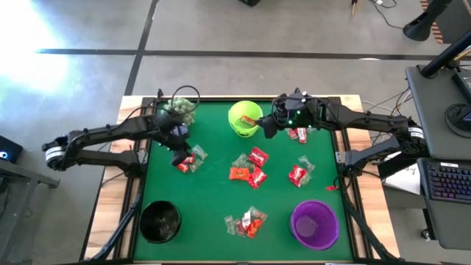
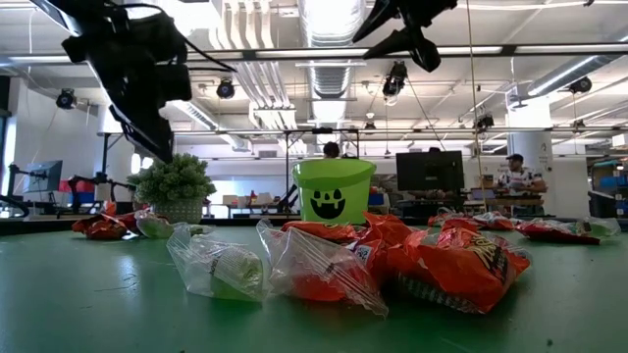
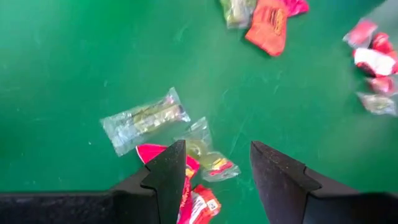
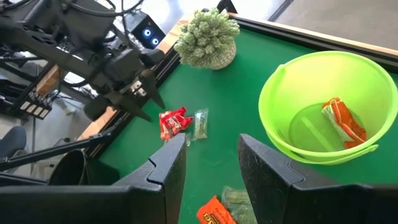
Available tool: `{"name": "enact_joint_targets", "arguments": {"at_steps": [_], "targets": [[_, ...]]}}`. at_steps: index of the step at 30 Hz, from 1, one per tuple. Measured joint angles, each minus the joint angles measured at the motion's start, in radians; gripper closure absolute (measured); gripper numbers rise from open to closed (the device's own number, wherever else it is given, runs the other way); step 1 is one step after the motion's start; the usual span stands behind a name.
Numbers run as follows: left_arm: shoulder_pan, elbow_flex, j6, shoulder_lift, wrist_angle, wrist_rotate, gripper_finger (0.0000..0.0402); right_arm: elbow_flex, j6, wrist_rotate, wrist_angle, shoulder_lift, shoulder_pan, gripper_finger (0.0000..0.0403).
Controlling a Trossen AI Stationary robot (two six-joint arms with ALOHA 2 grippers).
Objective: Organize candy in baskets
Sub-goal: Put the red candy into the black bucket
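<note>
Red, orange and clear-greenish candy lies scattered over the green table. The lime green basket stands at the far middle with one orange candy on its bottom. The black basket sits near left and the purple basket near right. My left gripper hangs open, slanting down over a small cluster: two red candies, a clear candy and a clear-greenish candy. My right gripper is open and empty, held high just right of the lime basket.
A spiky pale-green plant stands at the far left corner, close behind my left arm. More candy lies mid-table, at the right and near the front. Wooden borders frame the mat.
</note>
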Motion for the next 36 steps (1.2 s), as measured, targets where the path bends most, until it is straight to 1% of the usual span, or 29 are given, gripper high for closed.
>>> {"name": "enact_joint_targets", "arguments": {"at_steps": [4, 9, 16, 26, 28, 31, 36], "targets": [[-0.024, 0.001, -0.023, 0.063, -0.009, -0.101, 0.0239, 0.000, 0.000, 0.000, -0.001, 0.000, 0.010, 0.0266], [-0.046, 0.005, -0.023, 0.103, -0.007, -0.119, 0.0239, 0.000, 0.000, 0.000, -0.012, 0.000, 0.012, 0.0266], [-0.061, 0.005, -0.023, 0.153, -0.012, -0.139, 0.0239, 0.000, 0.001, 0.000, -0.077, 0.000, 0.012, 0.0266], [-0.078, 0.005, -0.030, 0.275, -0.018, -0.190, 0.0239, 0.000, 0.003, 0.000, -0.082, 0.000, 0.016, 0.0266], [-0.078, 0.005, -0.037, 0.296, -0.018, -0.213, 0.0239, 0.000, 0.003, -0.001, -0.082, 0.000, 0.017, 0.0266], [-0.078, 0.007, -0.055, 0.320, -0.022, -0.287, 0.0239, 0.000, 0.003, 0.000, -0.082, 0.000, 0.022, 0.0266], [-0.080, 0.007, -0.053, 0.358, -0.022, -0.298, 0.0240, 0.000, 0.003, 0.000, -0.082, 0.000, 0.022, 0.0266]]}}
